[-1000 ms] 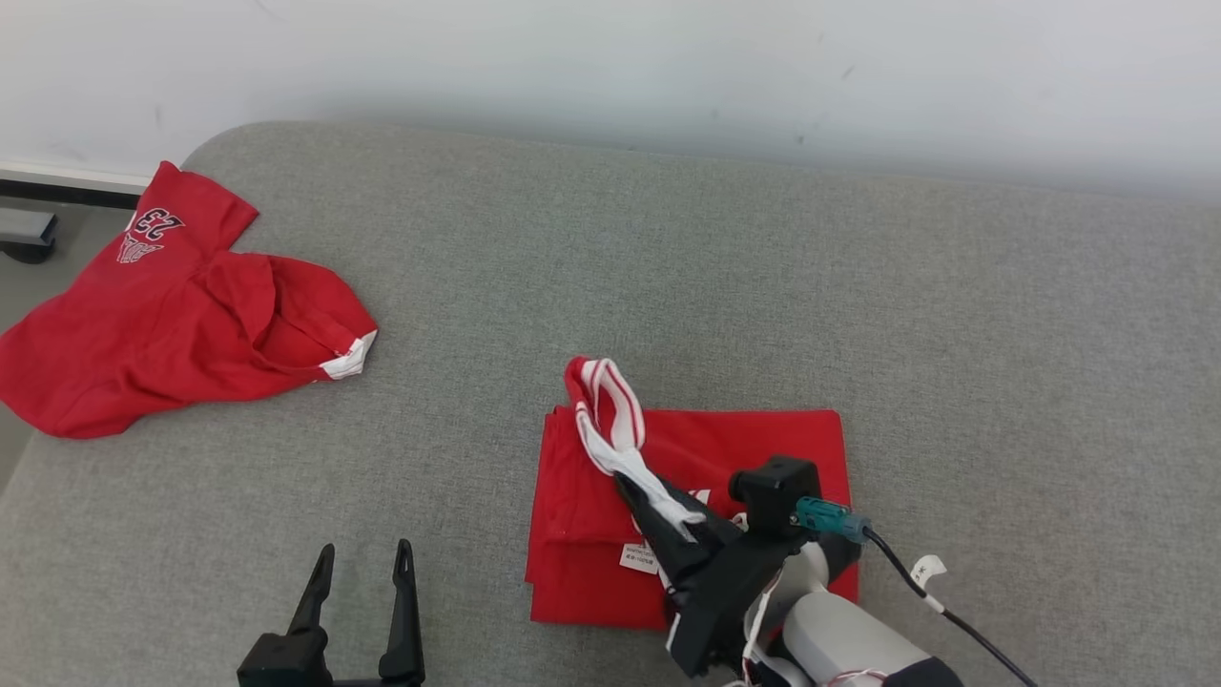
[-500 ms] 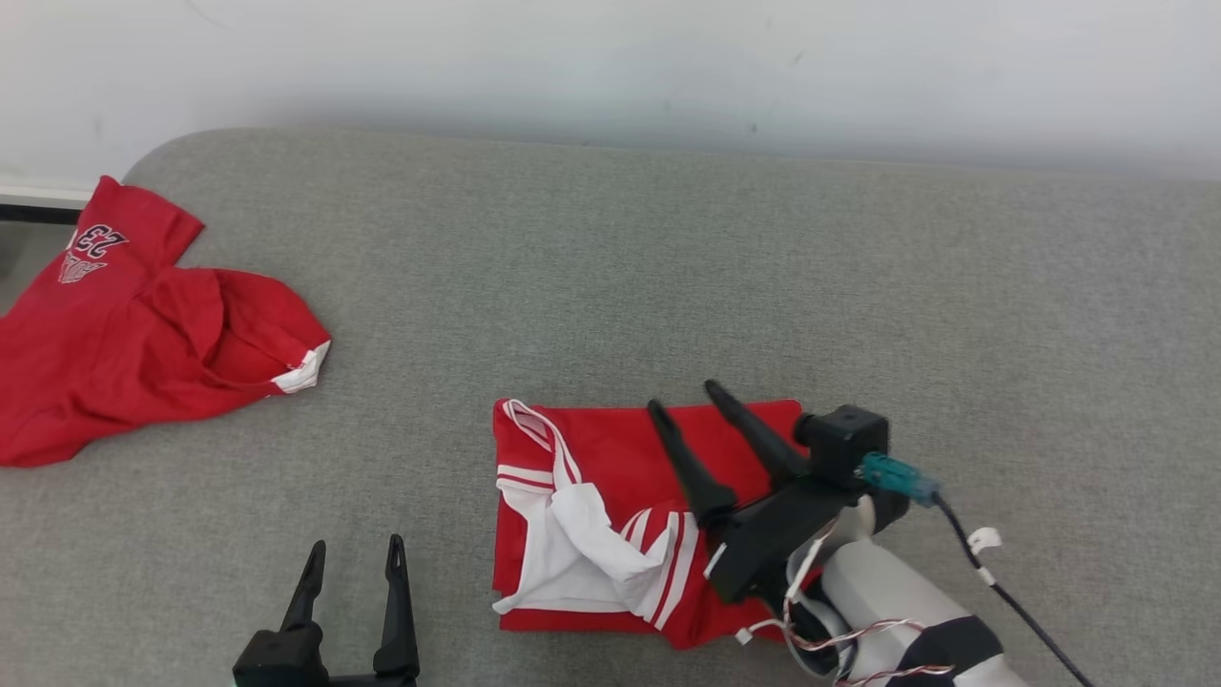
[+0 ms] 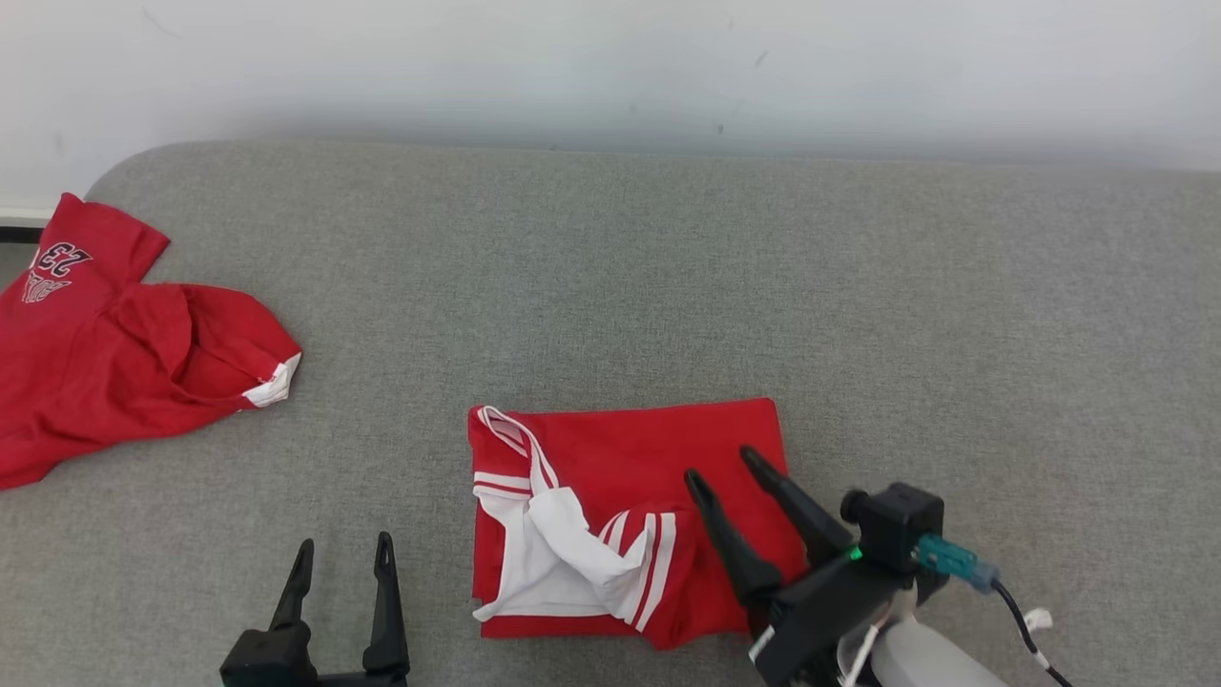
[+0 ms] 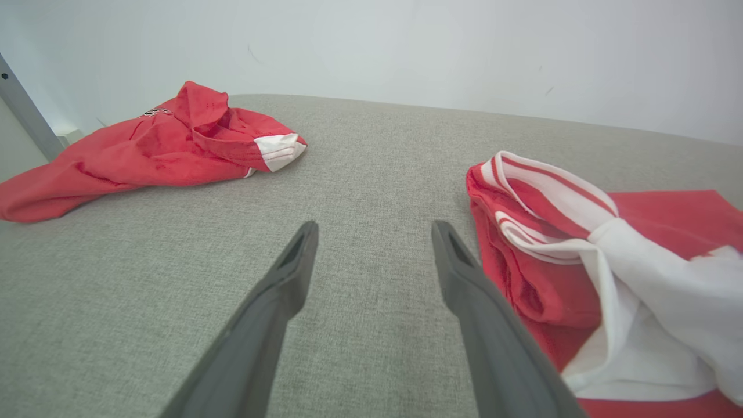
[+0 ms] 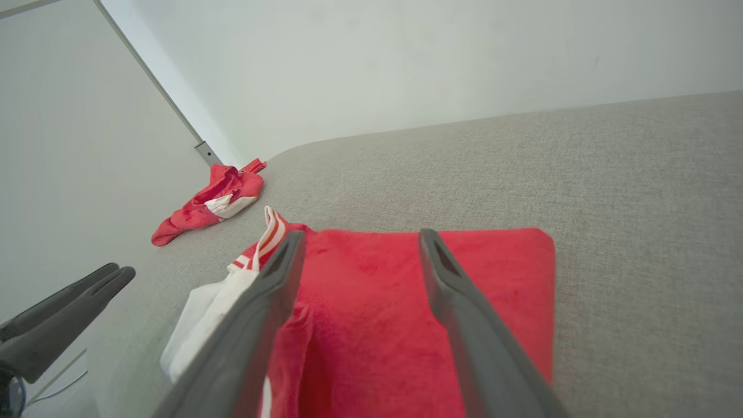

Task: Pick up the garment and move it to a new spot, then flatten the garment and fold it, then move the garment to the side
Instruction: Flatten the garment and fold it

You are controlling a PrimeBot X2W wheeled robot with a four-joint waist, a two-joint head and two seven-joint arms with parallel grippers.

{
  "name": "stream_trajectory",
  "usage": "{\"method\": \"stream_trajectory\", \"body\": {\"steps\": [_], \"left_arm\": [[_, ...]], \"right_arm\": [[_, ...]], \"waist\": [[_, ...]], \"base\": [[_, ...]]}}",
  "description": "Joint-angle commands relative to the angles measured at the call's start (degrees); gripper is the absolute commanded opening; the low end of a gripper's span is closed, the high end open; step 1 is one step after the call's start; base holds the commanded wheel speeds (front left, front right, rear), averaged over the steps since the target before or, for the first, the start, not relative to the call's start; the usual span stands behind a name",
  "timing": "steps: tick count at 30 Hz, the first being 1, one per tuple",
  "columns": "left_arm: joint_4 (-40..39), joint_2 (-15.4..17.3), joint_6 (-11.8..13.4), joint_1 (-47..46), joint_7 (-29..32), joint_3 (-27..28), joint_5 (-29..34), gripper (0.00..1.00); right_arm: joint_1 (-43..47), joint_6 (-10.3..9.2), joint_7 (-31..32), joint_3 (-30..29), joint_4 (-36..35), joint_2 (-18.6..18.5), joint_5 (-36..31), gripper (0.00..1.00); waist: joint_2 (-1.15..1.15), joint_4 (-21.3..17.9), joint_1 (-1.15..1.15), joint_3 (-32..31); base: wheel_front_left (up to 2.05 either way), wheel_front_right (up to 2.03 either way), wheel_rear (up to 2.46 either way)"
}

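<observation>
A folded red garment with white striped trim lies at the front middle of the grey surface, its white sleeve part loosely draped on the left half. Over the garment's right front corner hangs my right gripper, open and holding nothing; its wrist view looks along the red cloth. My left gripper is open above bare grey fabric to the left of the garment, apart from it.
A second red garment, crumpled and printed with "23", lies at the far left edge of the grey cushioned surface. A pale wall runs along the back. Bare surface spreads to the right and behind.
One second ago my right gripper held the white trim lifted; it let go, the trim dropped onto the garment's left half, and the gripper drew back toward the front right. The camera shifted.
</observation>
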Motion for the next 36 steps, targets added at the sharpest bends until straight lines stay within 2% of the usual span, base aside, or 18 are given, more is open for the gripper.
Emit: {"method": "stream_trajectory", "body": {"steps": [1,9,14,16,17,18,19,23,29,30,31,36], "left_arm": [[0.0,-0.1,-0.1,0.0,-0.2,0.2,0.1,1.00],[0.2,-0.1,-0.4,0.5,-0.2,0.4,0.4,1.00],[0.5,-0.1,-0.4,0.8,-0.2,0.4,0.2,1.00],[0.5,-0.1,-0.4,0.9,-0.2,0.4,0.1,1.00],[0.5,-0.1,-0.4,1.0,-0.2,0.5,0.1,1.00],[0.5,-0.1,-0.5,1.0,-0.2,0.6,0.1,1.00],[0.6,-0.1,-0.6,1.0,-0.2,0.6,0.1,1.00],[0.6,-0.1,-0.7,1.0,-0.2,0.7,0.1,1.00],[0.6,-0.1,-0.8,1.1,-0.2,0.9,-0.1,1.00],[0.7,-0.1,-0.8,1.1,-0.2,1.0,-0.1,1.00],[0.7,-0.1,-0.7,1.1,-0.2,1.0,-0.1,1.00],[0.4,-0.1,-0.4,1.0,-0.2,1.2,-0.2,1.00]], "right_arm": [[1.3,-0.14,-0.2,0.9,-1.3,-1.0,1.0,1.00],[4.6,-0.14,1.9,8.5,-8.8,-6.5,5.1,1.00],[4.2,-0.14,3.4,10.0,-8.0,-6.9,4.9,0.98],[3.3,-0.14,3.8,10.3,-7.1,-6.6,4.0,0.77],[2.8,-0.14,4.0,10.4,-6.7,-6.3,3.7,0.44],[2.5,-0.14,4.1,10.6,-6.3,-6.0,3.3,0.19],[2.1,-0.14,4.2,10.9,-5.7,-5.8,2.7,0.00],[0.4,-0.14,4.0,12.7,-5.2,-4.3,1.8,0.00],[-2.1,-0.14,6.3,20.8,-8.0,-3.6,4.0,0.00],[-2.6,-0.14,6.9,22.6,-8.7,-3.8,4.9,0.84],[-3.1,-0.14,7.2,24.7,-9.6,-4.1,5.8,1.00],[-5.8,-0.14,5.3,29.2,-11.5,-6.5,9.2,1.00]], "waist": [[0.00,-0.1,0.01,-0.2],[0.00,-0.1,0.01,-0.7],[0.00,0.3,0.01,-1.1],[0.00,0.4,0.01,-1.2],[0.00,0.5,0.01,-1.2],[0.00,0.6,0.01,-1.2],[0.00,0.7,0.01,-1.2],[0.00,1.0,0.01,-1.2],[0.00,1.4,0.01,-1.4],[0.00,1.4,0.01,-1.4],[0.00,1.4,0.01,-1.4],[0.00,1.0,0.01,-1.5]], "base": [[0.00,0.00,0.00],[0.00,0.00,0.00],[0.00,0.00,0.00],[0.00,0.00,0.00],[0.00,0.00,0.00],[0.00,0.00,0.00],[0.00,0.00,0.00],[0.00,0.00,0.00],[0.00,0.00,0.00],[0.00,0.00,0.00],[0.00,0.00,0.00],[0.00,0.00,0.00]]}}
